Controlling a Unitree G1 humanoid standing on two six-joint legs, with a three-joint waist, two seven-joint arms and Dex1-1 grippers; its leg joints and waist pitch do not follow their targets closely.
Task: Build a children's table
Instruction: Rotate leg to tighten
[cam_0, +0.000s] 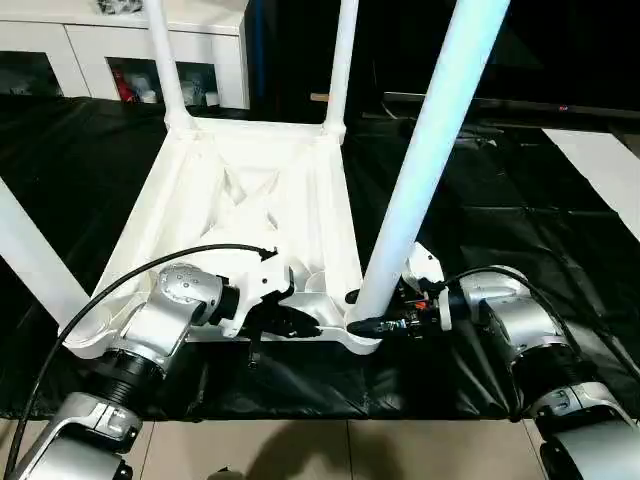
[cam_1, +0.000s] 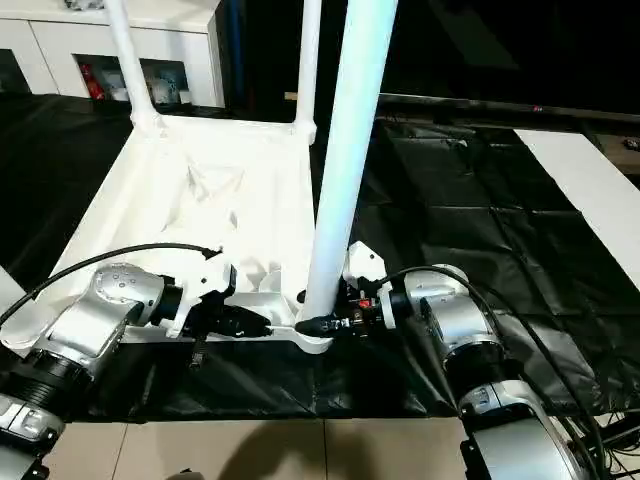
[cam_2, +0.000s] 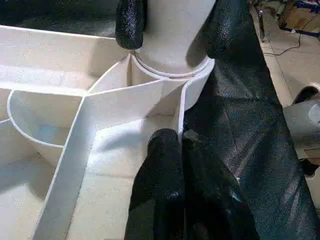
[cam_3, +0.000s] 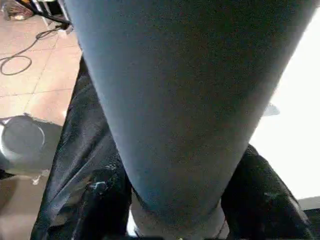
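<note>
Gripping the near-right leg low down, just above its socket, your right gripper has one black finger on each side of the tube, clamped on it; that low hold looks meant to keep the leg upright while it seats or turns in the corner. Your left gripper has its fingers closed on the tabletop's thin near rim, one on each side of it, just left of that same corner socket, probably to hold the top so it cannot twist while the other arm works.

Taking that socket as your reference, the tabletop lies upside down on the black sheet, stretching away from the socket toward the white cabinet. Two more legs stand in the far corners, beyond the socket, and a fourth leg rises from the near-left corner, across the near edge from it. A flat white board lies well apart, off to the right of the socket on the sheet.

With all four legs standing, you are likely on the last tightening; whether this leg is fully home you cannot tell from here.
</note>
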